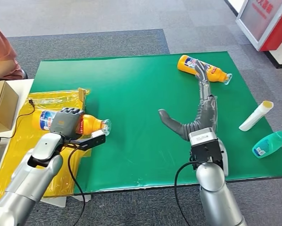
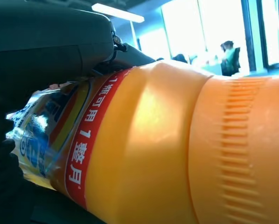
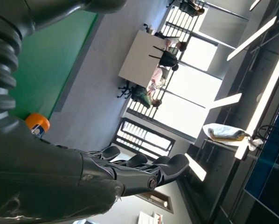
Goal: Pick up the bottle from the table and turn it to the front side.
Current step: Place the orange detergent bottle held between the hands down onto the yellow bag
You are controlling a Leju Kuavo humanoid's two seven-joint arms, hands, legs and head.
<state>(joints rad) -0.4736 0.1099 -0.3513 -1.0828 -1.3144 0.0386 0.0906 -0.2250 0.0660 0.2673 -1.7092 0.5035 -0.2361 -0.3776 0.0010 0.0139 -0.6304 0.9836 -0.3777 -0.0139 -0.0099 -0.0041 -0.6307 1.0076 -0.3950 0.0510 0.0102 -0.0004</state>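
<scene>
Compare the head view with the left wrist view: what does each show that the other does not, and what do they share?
Head view alone: the green mat, the open right hand reaching toward a second orange bottle, a white tube and a teal bottle. Left wrist view alone: bright windows and a distant person. Both: the left hand gripping the held orange bottle, whose red label band reads closely at the wrist.

Orange bottle (image 2: 159,144) under dark fingers (image 2: 50,42)
</scene>
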